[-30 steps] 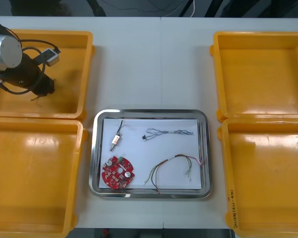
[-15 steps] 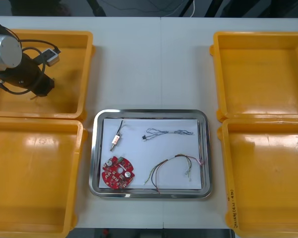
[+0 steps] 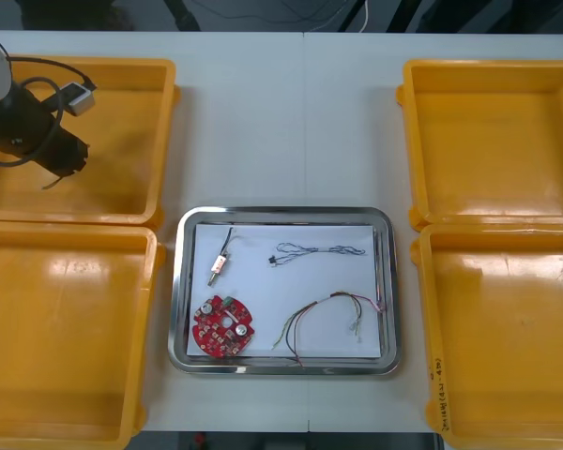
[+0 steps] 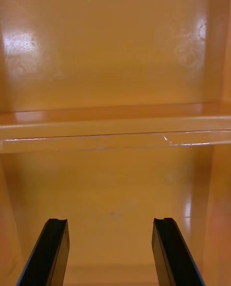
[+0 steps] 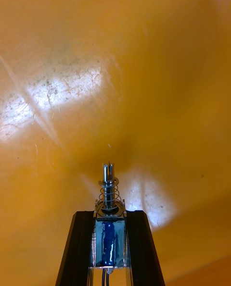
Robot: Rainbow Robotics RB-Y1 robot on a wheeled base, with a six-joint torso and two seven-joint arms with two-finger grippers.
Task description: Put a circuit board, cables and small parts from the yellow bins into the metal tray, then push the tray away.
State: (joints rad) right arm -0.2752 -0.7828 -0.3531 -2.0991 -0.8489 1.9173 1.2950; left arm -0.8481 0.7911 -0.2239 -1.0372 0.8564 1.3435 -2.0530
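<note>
**Left arm holding a small part over the far left bin, tray drop to come**

The left gripper [image 3: 68, 157] is hanging inside the far left yellow bin [image 3: 165, 141], at about ten o'clock on the desk [image 3: 281, 122]. In the left wrist view its fingers [image 5: 137, 247] are pinching a small metal part [image 5: 109, 214], a blue-wrapped body with a spring and pin poking out past the fingertips. The part is looking clear of the bin floor, though contact is hard to rule out.

The metal tray [image 3: 283, 212] is sitting near six o'clock and is already carrying a round red circuit board [image 3: 223, 326], a black cable [image 3: 319, 250], a red and yellow cable [image 3: 324, 314] and a second small metal part [image 3: 219, 265].

The right gripper [image 4: 110, 223] is waiting at three o'clock over the right-hand yellow bins [image 3: 488, 225], fingers spread and gripping nothing.

The step in hand appears to be fetching another small part. Next, the left arm is needing to rise above the bin wall, travel toward five o'clock over the tray, and release onto a bare white patch. After that, the push is remaining.
</note>
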